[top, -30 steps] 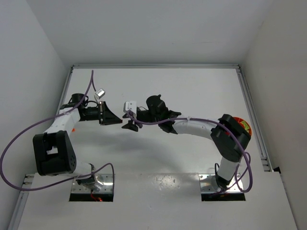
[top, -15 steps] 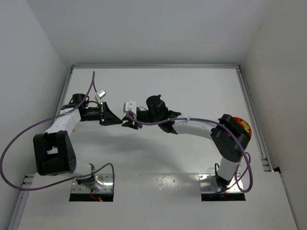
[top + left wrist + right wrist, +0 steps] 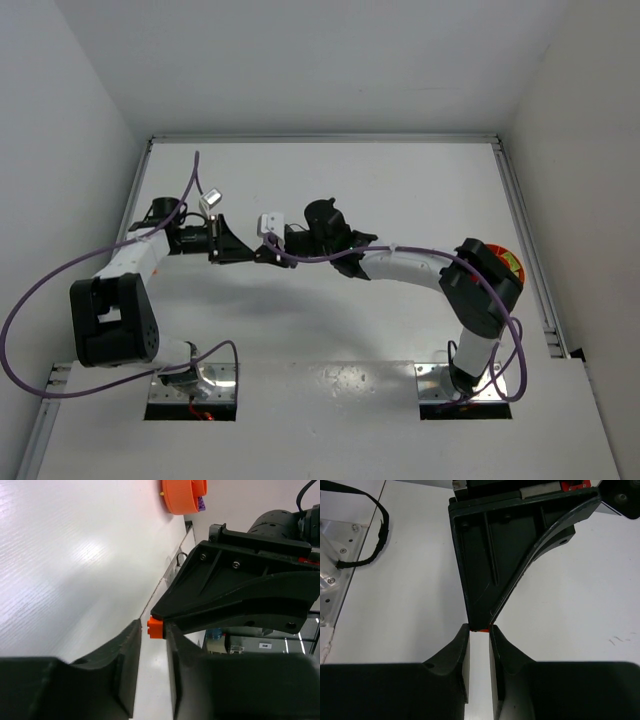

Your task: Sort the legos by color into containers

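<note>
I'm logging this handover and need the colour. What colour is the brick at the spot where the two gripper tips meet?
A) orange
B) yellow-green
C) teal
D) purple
A: in the left wrist view a small orange brick sits between the left gripper fingertips, right at the tip of the right gripper. The right wrist view shows an orange sliver at the same meeting point.

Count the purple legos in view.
1: the purple lego sits at the edge of the bowl, at the top of the left wrist view. Most of the bowl's inside is out of sight, so more may be hidden.
</note>
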`<action>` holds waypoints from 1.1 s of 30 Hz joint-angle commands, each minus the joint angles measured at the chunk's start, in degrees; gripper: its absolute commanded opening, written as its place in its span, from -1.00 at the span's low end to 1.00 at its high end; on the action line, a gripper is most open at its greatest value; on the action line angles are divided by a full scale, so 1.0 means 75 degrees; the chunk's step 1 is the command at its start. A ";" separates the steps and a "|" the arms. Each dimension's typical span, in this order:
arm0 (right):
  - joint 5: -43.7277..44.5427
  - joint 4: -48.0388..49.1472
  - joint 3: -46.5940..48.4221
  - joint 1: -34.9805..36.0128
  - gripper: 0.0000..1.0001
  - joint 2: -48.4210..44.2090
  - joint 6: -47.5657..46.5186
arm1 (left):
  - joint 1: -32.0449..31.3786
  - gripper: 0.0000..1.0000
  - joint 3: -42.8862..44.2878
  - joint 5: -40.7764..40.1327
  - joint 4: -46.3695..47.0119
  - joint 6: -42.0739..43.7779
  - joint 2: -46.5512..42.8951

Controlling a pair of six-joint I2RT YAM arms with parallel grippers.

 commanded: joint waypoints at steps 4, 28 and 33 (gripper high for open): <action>0.0155 0.0280 0.0064 0.0076 -1.00 -0.0177 -0.0265 | -0.0177 0.09 -0.0075 0.0546 0.0224 0.0006 -0.0401; 0.3001 -0.7346 -0.0898 -0.3543 -1.00 -0.3669 -0.1495 | -0.0797 0.99 0.1976 -0.6288 0.0703 0.0617 0.0232; 0.3471 -0.8693 -0.0723 -0.5344 -1.00 -0.4163 -0.1952 | -0.1240 0.99 0.1976 -0.7245 0.1701 0.0521 0.0079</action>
